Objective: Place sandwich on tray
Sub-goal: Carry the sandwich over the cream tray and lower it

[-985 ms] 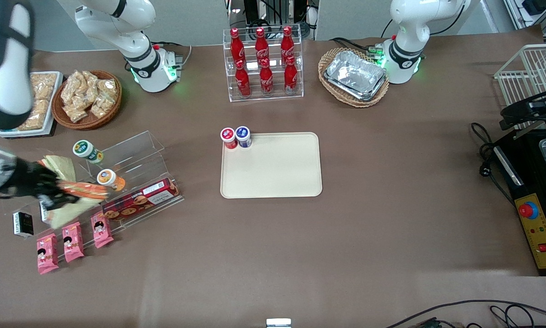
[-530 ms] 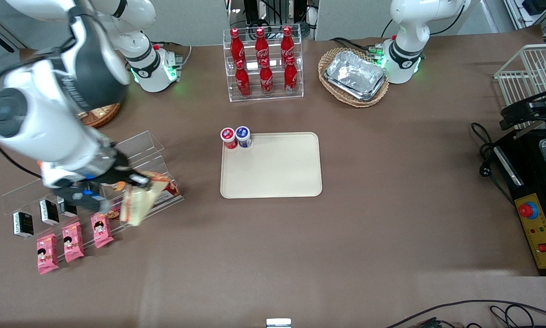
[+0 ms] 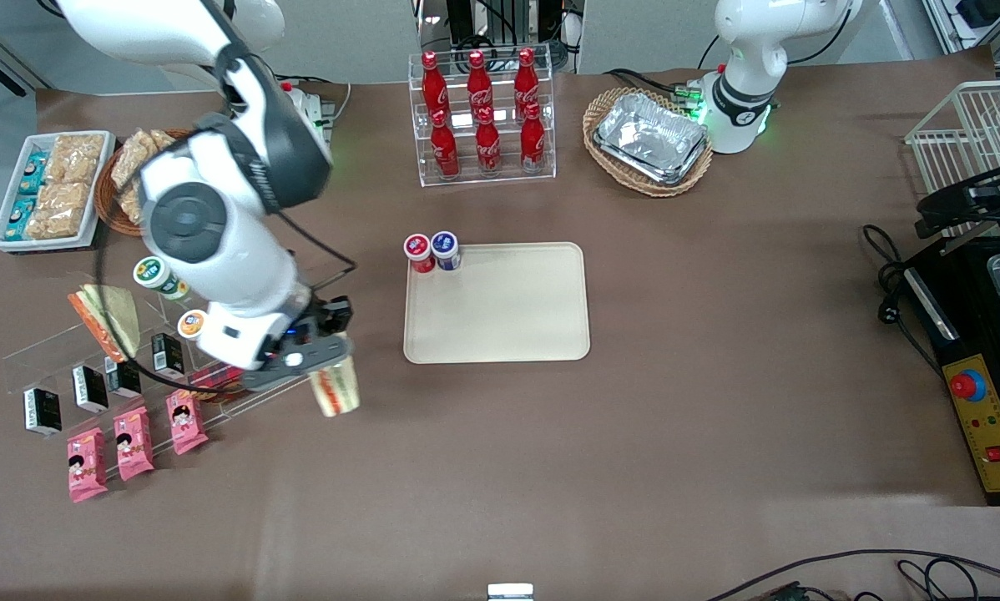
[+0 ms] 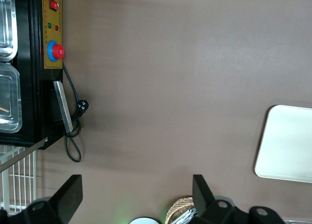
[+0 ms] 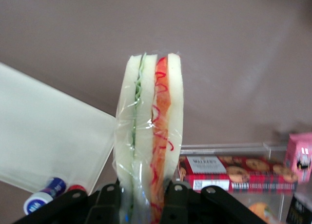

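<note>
Since the earlier frames the sandwich (image 3: 335,386) has travelled off the clear acrylic display rack (image 3: 241,275) and now hangs above bare desk (image 3: 633,467), between that rack and the tray (image 3: 500,334), the working arm having swung inward with it. The gripper (image 3: 320,361) has its jaws clenched on the wrapped wedge's narrow end, so the sandwich hangs edge-on with its orange-red filling stripe showing; the wrist view shows the three bread slices (image 5: 148,131) pinched upright between the fingers (image 5: 108,197). Held this way, it probably clears the rack's front lip and the red shortbread box (image 5: 236,173). The tray lies near, toward the parked arm's end, its flat middle bare; two small capped bottles (image 3: 431,250) stand at one of its corners farther from the front camera, so the open middle looks the safer landing spot. A larger triangular sandwich (image 3: 112,317) remains on the rack.
</note>
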Tool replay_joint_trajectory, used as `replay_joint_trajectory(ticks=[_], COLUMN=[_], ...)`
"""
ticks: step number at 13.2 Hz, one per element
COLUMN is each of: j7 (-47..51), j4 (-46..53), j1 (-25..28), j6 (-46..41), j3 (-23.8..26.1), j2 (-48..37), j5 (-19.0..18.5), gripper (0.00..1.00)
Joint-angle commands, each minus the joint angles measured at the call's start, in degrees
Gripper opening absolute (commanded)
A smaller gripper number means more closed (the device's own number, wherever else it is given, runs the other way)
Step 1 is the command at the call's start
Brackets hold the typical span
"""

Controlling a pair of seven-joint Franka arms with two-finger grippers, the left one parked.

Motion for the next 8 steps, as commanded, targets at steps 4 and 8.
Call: replay_joint_trajectory(ticks=[4,8], j7=[-18.2,-25.43], j4=[0.95,0.69], j1=[9.02,13.33], j6=[5.73,12.31], j3=[0.67,0.76], j2=[6.61,11.88], j5=[-10.21,-10.12], gripper=[0.26,0.26])
